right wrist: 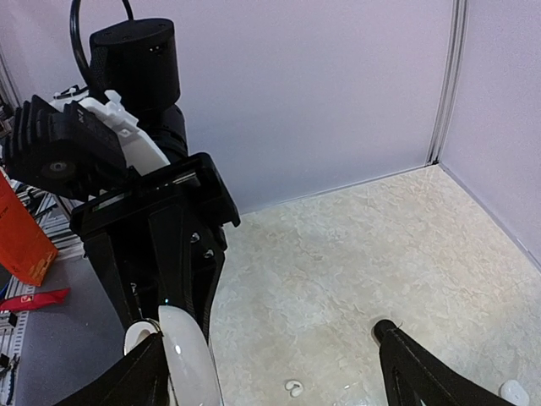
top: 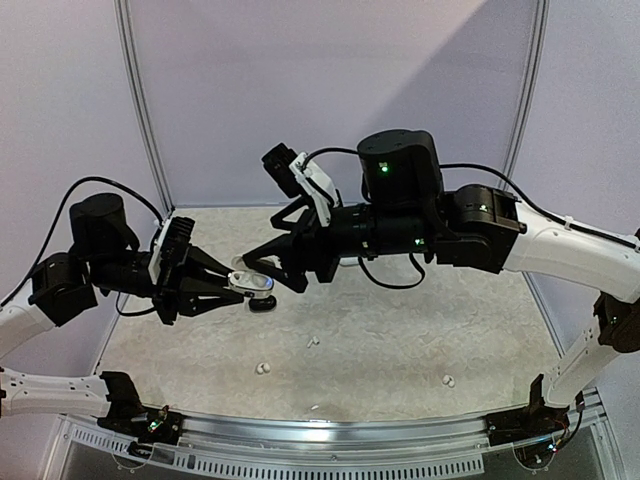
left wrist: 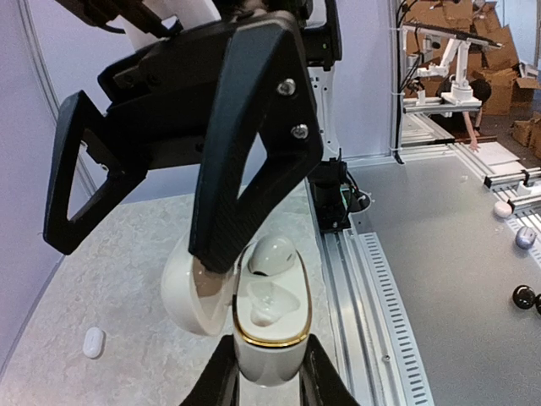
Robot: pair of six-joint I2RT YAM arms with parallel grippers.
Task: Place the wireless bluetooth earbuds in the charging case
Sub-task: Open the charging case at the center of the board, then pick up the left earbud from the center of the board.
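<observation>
**Surface and room:** pale, mottled stone-pattern bench (top: 400,320). Plain lavender wall panels (top: 330,90) stand behind and at both sides, set in silver metal posts (top: 140,100). A perforated silver rail (left wrist: 380,288) runs along one bench edge. Brown cardboard boxes (left wrist: 486,42) are stacked in the room beyond.

**Writing:** a red strap (right wrist: 34,298) at the left edge of my right wrist view carries print too small to read. I can read no brand on anything else.

**Count**
- One glossy white, gold-rimmed plastic charging case (left wrist: 270,326), lid swung open.
- One small white pebble-shaped earbud (left wrist: 272,254), seated in the far well of the charging case.
- Three loose white earbuds (top: 263,368) that I can make out, lying well apart on the bench toward its near edge.
- One small black rounded thing (top: 262,303) on the bench just beside the case. I cannot tell whether it is a bud or a case.

**My left gripper** (top: 235,283): narrow, clamped on the base of the charging case, holding it over the left half of the bench.

**My right gripper** (right wrist: 267,331): jaws spread wide and holding nothing, with one black finger (left wrist: 245,144) against the open lid
</observation>
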